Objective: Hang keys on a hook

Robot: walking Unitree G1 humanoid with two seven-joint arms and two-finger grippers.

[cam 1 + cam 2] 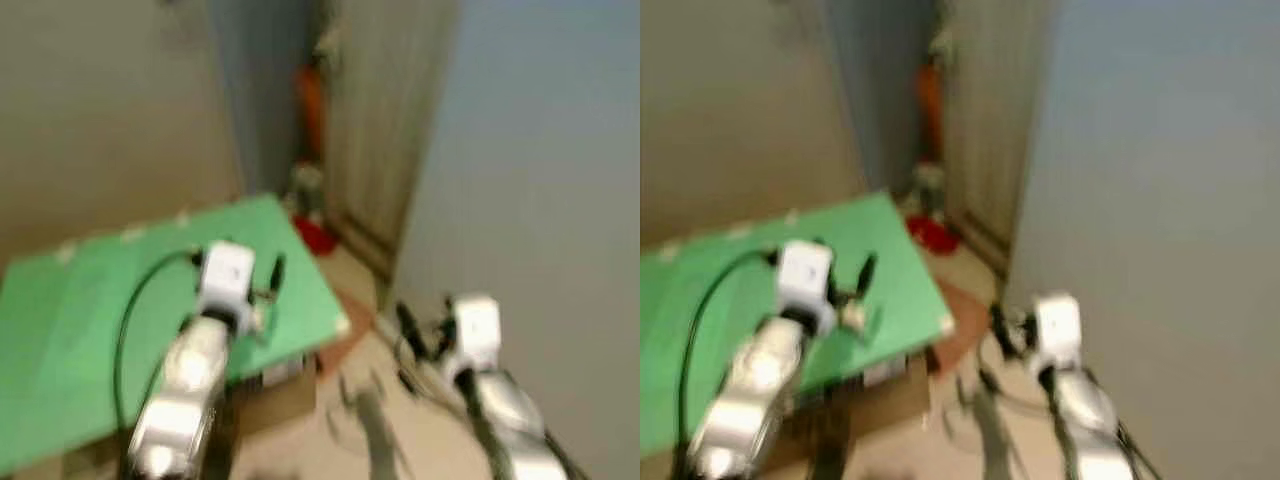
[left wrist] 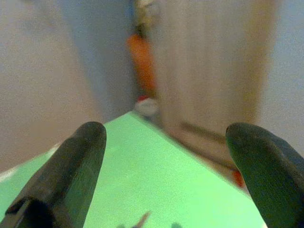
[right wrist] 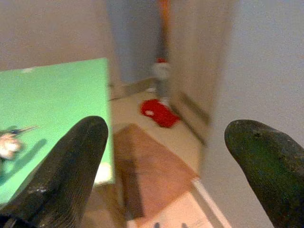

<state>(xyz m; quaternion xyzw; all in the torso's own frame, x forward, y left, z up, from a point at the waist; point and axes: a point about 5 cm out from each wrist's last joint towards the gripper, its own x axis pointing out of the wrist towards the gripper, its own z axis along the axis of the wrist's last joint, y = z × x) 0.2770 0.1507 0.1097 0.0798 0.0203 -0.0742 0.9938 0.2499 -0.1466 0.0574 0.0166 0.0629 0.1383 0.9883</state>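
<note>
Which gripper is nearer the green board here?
Left. The left gripper hovers over the green board, fingers spread; the right gripper is off its edge, above the floor.

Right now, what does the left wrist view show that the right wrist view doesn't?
Left wrist view, not the right: the left gripper, fingers open, over the green board. Right wrist view, not the left: the right gripper, fingers open, and a brown mat on the floor. Both: the green board, the wooden door and a blurred orange object in the corner.
</note>
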